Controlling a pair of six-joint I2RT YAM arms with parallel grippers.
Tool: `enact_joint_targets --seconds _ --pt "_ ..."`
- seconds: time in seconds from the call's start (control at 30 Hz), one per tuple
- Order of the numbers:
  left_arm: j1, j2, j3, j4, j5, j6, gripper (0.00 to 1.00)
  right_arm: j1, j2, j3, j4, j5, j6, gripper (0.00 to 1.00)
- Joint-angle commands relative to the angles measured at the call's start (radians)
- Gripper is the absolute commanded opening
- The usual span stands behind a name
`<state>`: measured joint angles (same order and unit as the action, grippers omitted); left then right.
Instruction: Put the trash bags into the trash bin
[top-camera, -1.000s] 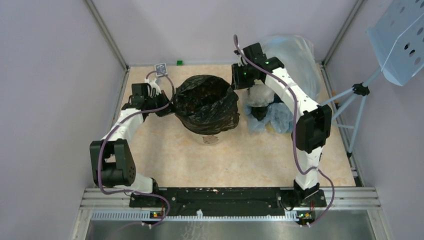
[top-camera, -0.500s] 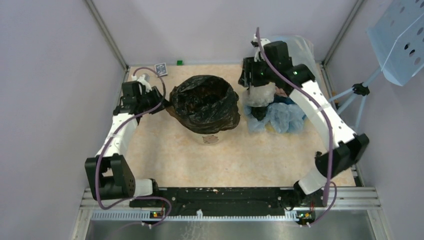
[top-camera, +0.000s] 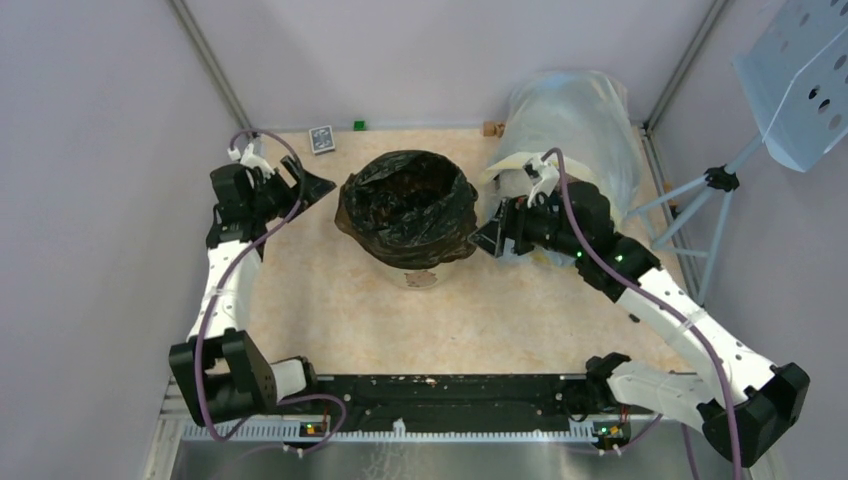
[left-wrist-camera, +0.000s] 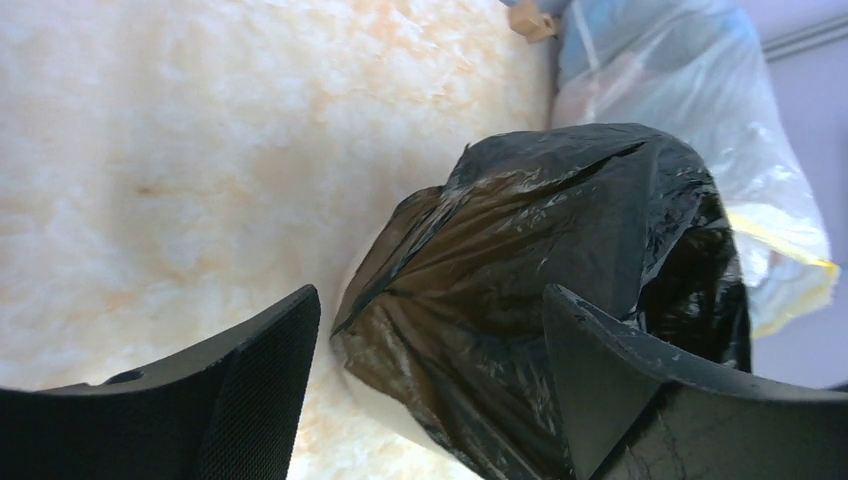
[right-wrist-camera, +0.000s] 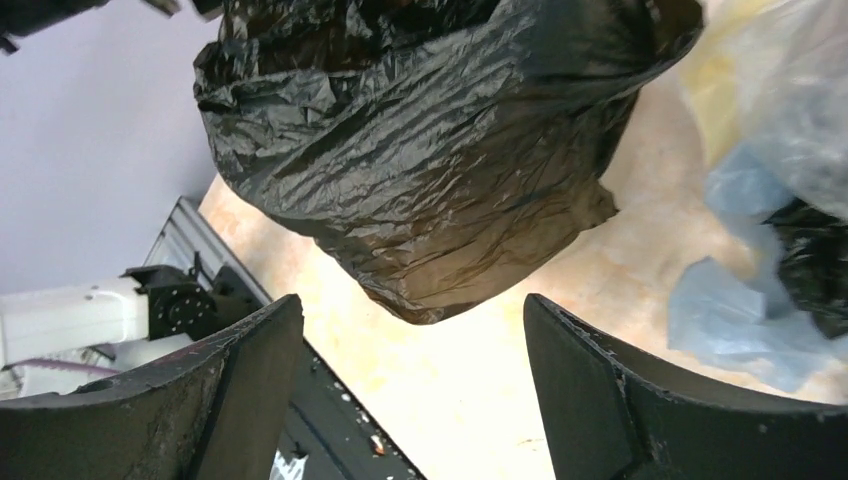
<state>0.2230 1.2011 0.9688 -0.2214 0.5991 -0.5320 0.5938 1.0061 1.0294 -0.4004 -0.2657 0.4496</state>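
Starting nearest us, we see the marbled beige counter (top-camera: 400, 330), then the cream trash bin (top-camera: 418, 277) at frame centre, almost hidden under a crinkly, glossy black trash bag (top-camera: 408, 205) folded over its round rim. Our right claw (top-camera: 492, 238) and left claw (top-camera: 305, 185) flank it, jaws apart, empty. We judge any parting move should go straight outward, not snagging that thin film, so the liner stays seated. Upper right slumps a translucent whitish sack (top-camera: 580, 115).
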Motion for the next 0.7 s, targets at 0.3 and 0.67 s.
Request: enact_joint_targets --seconds 0.3,0.67 --pt "-0.001 0.314 0.122 0.318 0.268 -0.273 0.79 0.077 -0.004 -0.219 0.39 0.004 0.122 0.77" --pt "-0.053 0.419 0.106 0.433 0.303 -0.351 0.8 0.093 0.069 -0.216 0.43 0.022 0.106 0.75"
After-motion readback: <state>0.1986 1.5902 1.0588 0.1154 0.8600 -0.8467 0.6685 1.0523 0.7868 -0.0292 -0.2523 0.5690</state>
